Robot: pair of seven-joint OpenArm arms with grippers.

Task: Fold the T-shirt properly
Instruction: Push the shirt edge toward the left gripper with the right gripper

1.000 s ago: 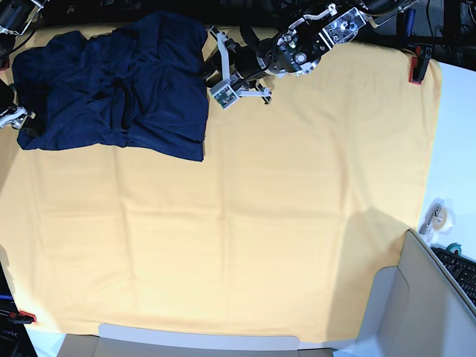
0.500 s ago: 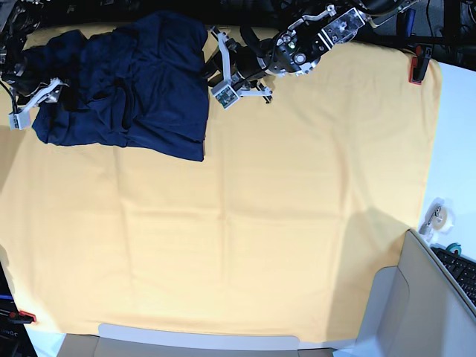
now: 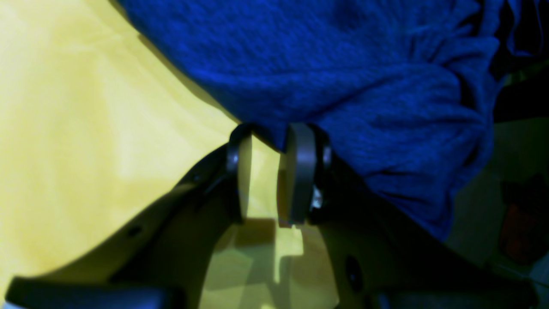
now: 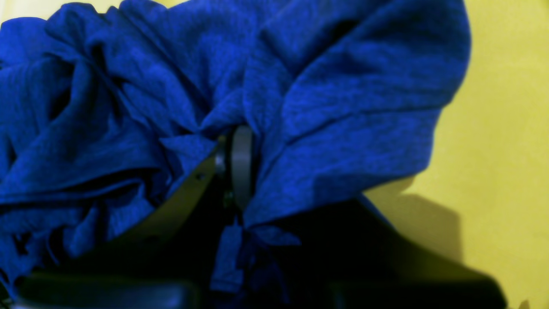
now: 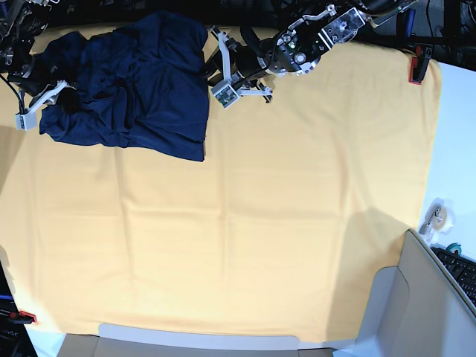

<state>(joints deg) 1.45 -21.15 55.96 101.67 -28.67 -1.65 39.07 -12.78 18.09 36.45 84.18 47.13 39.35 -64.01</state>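
At the far left corner of the yellow cloth [image 5: 260, 223], your shirt [image 5: 137, 82] lies crumpled, with no fold made yet. Your right gripper [image 4: 240, 167] is clenched on a bunch of fabric at its left edge. Your left gripper [image 3: 268, 171] has 2 jaws parted at the right hem, gripping nothing. Spreading and every fold remain.
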